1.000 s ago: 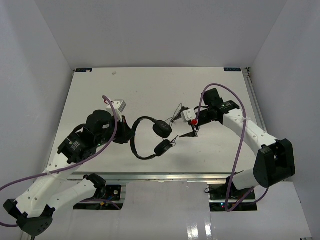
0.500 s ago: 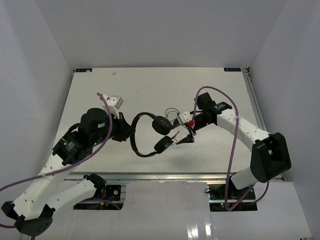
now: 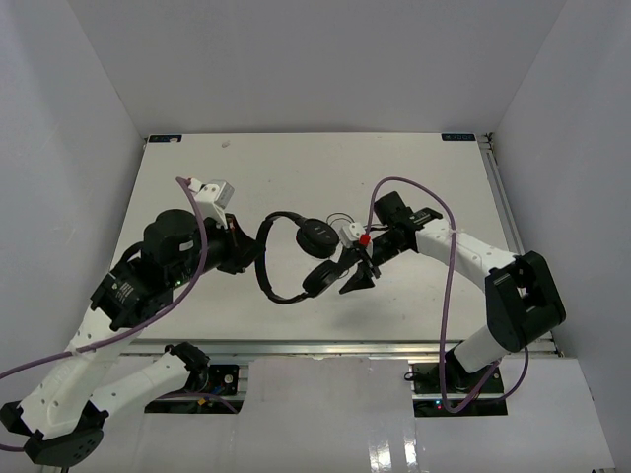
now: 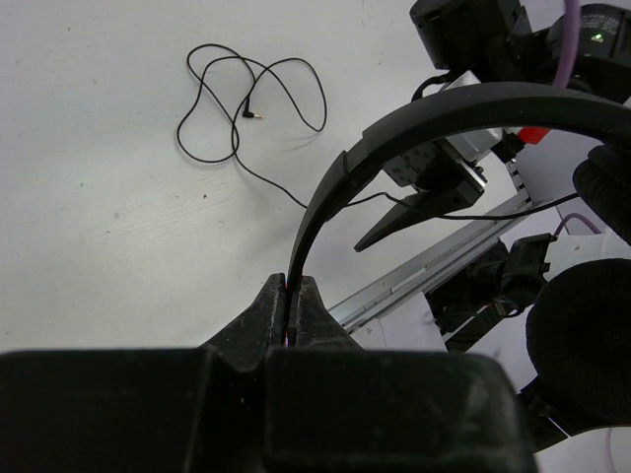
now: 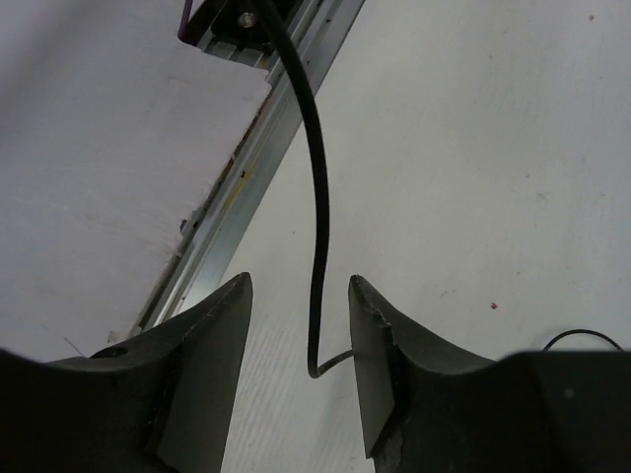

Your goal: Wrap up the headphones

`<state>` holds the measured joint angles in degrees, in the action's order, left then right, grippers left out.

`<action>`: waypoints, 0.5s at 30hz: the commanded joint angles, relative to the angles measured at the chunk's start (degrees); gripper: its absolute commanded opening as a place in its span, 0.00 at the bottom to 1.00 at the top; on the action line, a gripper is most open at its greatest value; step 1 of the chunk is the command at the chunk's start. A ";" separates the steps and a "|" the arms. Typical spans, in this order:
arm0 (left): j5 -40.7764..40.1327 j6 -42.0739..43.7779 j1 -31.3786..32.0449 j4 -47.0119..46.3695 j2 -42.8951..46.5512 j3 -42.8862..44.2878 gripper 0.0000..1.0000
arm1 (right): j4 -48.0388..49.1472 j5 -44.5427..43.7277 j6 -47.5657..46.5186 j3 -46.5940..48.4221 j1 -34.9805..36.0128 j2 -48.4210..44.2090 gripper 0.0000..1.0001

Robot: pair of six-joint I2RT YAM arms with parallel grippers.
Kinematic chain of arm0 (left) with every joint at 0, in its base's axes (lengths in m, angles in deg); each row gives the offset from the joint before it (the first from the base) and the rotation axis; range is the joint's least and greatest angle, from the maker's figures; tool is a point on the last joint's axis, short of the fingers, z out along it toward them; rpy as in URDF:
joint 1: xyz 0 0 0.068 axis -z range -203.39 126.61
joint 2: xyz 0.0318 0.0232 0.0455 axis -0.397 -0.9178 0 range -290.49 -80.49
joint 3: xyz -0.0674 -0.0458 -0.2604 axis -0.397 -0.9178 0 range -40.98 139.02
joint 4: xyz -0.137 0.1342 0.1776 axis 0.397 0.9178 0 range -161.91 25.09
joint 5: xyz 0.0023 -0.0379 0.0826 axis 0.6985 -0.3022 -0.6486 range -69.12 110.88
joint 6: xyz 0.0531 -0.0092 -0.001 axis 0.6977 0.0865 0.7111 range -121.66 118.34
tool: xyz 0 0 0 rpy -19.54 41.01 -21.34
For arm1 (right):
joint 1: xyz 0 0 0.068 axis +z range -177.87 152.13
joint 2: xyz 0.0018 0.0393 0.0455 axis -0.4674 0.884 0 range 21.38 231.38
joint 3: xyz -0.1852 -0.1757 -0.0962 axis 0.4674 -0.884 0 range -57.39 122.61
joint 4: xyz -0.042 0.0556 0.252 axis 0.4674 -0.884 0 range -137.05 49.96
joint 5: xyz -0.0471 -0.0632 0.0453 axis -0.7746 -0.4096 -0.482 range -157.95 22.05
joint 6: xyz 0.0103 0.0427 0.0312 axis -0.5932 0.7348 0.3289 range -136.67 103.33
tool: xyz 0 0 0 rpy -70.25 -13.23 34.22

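left of centre, the left gripper [image 4: 288, 296] is pinched tight on the thin headband of the headphones [image 3: 317, 237], raised, with the arc opening rightward and the earcups stacked near-to-far. the right gripper [image 5: 296, 296] has its fingers apart, the cord [image 5: 315, 197] running between them.

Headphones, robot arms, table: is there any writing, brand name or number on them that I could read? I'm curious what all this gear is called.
No text can be read in any view.
The headphones: black, with a small grey mark on one earcup, too small to read.
On the far edge of the table, the left strip and the right strip: perhaps labels, too small to read.
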<state>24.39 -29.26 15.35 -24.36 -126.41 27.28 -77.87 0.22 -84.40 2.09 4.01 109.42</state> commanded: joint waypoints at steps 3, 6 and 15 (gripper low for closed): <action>0.17 -1.85 0.02 -2.99 1.72 2.86 0.00 | 11.71 0.80 12.66 -5.37 0.11 -4.24 0.42; -0.27 -2.35 0.02 -3.22 2.26 3.52 0.00 | 16.83 -0.72 16.67 -6.82 0.06 -6.17 0.38; -2.29 -3.25 -0.02 -2.62 3.85 4.71 0.00 | 18.83 -7.50 19.72 -6.84 0.11 -8.94 0.13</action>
<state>23.82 -30.79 15.35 -24.51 -124.27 29.89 -62.14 -3.16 -67.88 -4.75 4.03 102.97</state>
